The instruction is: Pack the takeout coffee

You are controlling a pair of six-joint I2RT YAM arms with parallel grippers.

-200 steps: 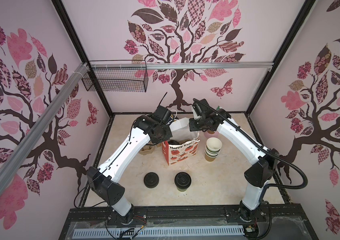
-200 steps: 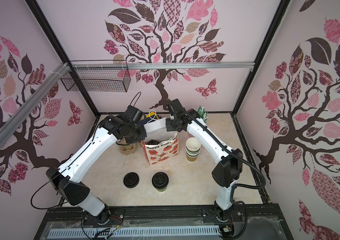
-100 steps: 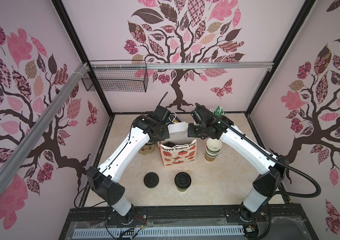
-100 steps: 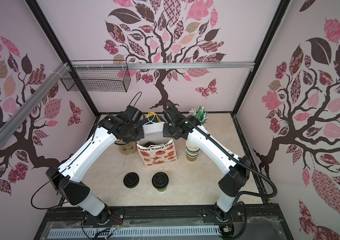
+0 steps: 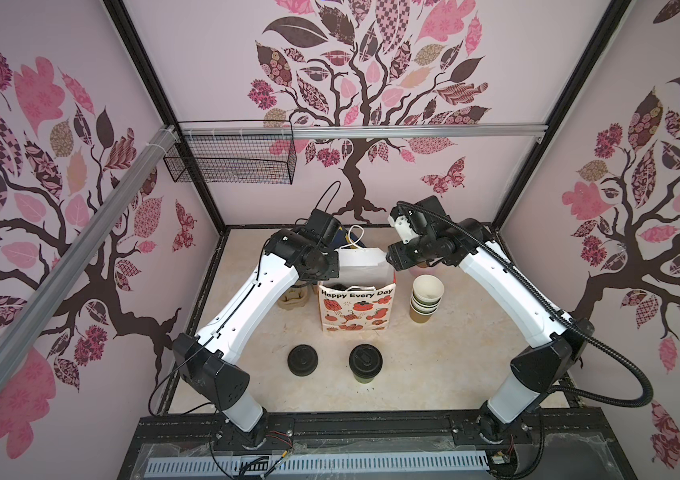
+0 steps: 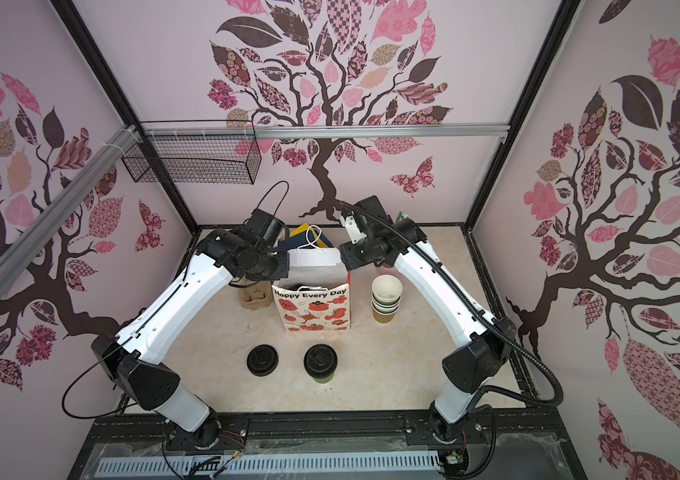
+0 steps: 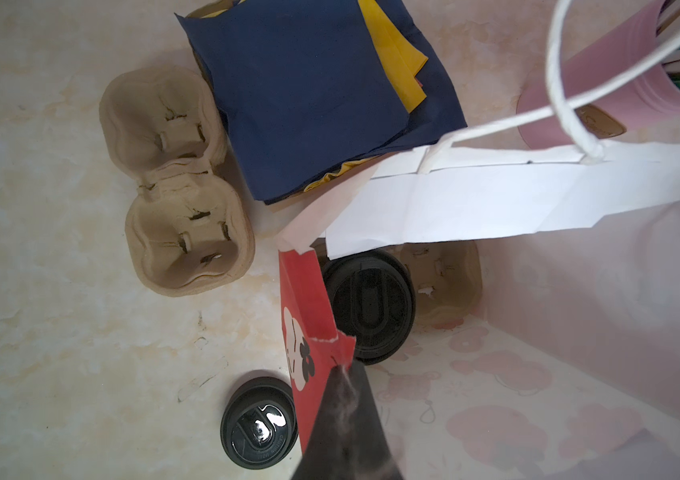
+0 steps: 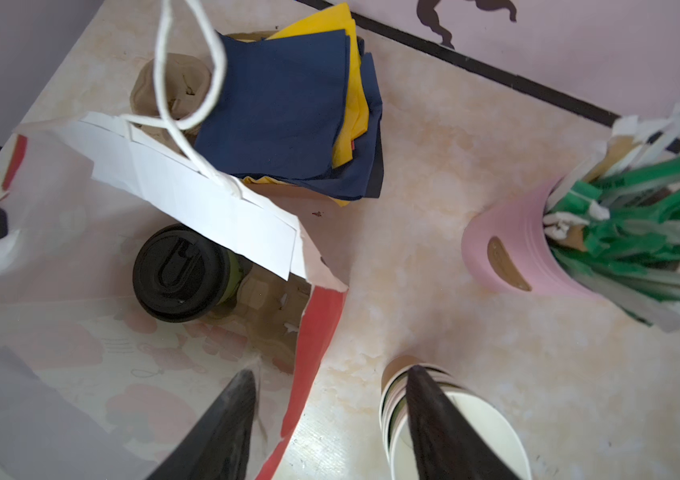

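Your left hand (image 7: 344, 374) is pinched shut on the paper bag (image 7: 307, 307), at the torn top edge of its red side panel, and holds that side of the mouth out. Your right hand (image 8: 330, 372) stands wide at the opposite side. One finger is inside the mouth and the other is outside, above the nested lidless cups (image 5: 425, 286). The bag's red edge runs between the fingers without being gripped. In both top views the two hands sit at either end of the bag's white inner rim, and the bag stands upright and open between them.

Inside, the first lidded cup (image 8: 180, 274) sits upright in one pocket of a brown cup carrier (image 8: 272, 307) on the bag's floor. The pocket next to it looks empty. Outward from the bag, the second lidded cup (image 5: 365, 363) stands on the tabletop (image 5: 434, 361) in front of the printed face, near a loose flat lid (image 5: 302, 360) but not touching it. A stack of spare carriers (image 7: 176, 216) and a pile of navy and yellow napkins (image 7: 309, 95) lie behind the bag.

By my reading you are about halfway: one coffee is packed and one is left. The remaining cup has to go into the free pocket, so one hand must leave the bag to fetch it, and the open right one looks the readier. With only the left pinch holding the mouth, the far side may sag inward over the carrier.
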